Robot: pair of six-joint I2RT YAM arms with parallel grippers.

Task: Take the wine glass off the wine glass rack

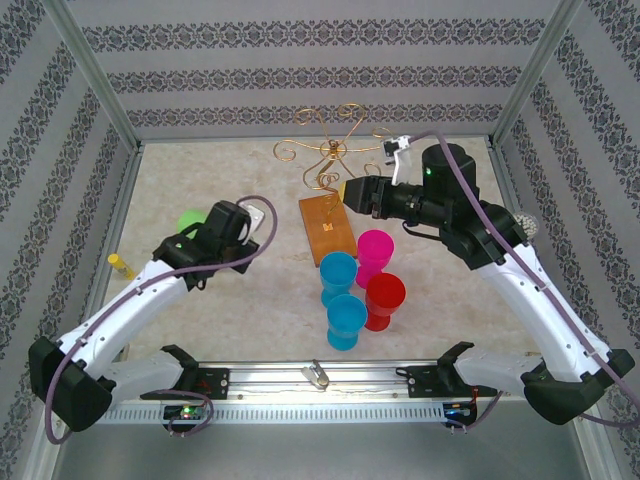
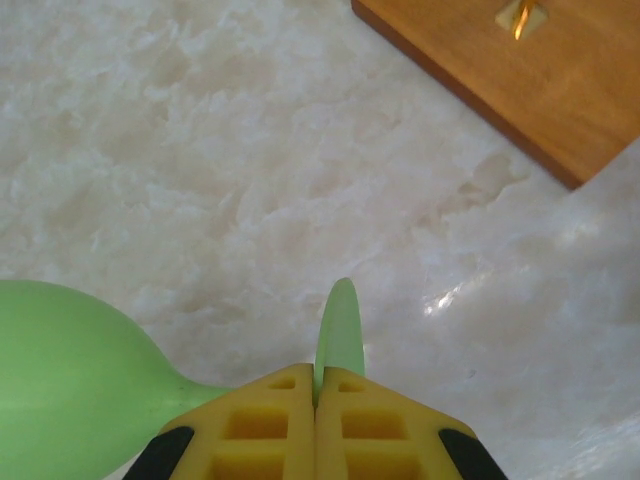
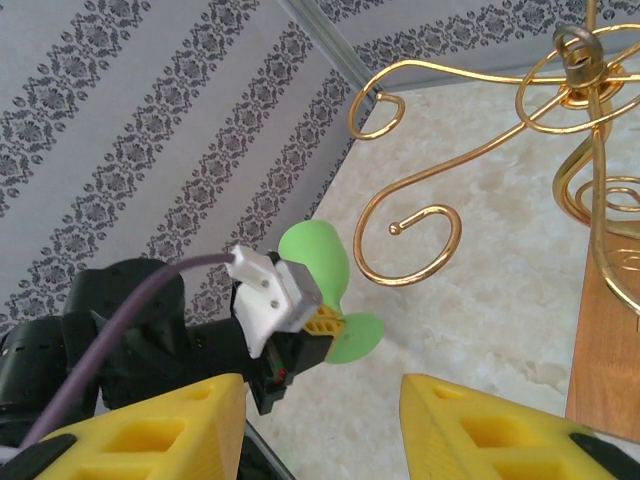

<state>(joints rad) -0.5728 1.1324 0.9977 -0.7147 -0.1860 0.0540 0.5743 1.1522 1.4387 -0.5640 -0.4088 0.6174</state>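
The green wine glass (image 1: 189, 220) is off the rack, held low over the table at the left. My left gripper (image 2: 315, 385) is shut on its flat foot (image 2: 340, 330), and the bowl (image 2: 70, 385) bulges to the left. In the right wrist view the glass (image 3: 318, 262) juts out of the left gripper (image 3: 325, 322). The wine glass rack (image 1: 335, 140) is gold wire with curled arms (image 3: 480, 130) on an orange-brown wooden base (image 1: 326, 228); no glass hangs on the arms in view. My right gripper (image 1: 350, 190) stands open beside the wire stand, its yellow fingers (image 3: 470, 425) holding nothing.
Two blue cups (image 1: 338, 275) (image 1: 346, 320), a pink cup (image 1: 374, 255) and a red cup (image 1: 384, 300) cluster just in front of the rack base. A small yellow object (image 1: 122, 265) lies by the left wall. Patterned walls close in three sides.
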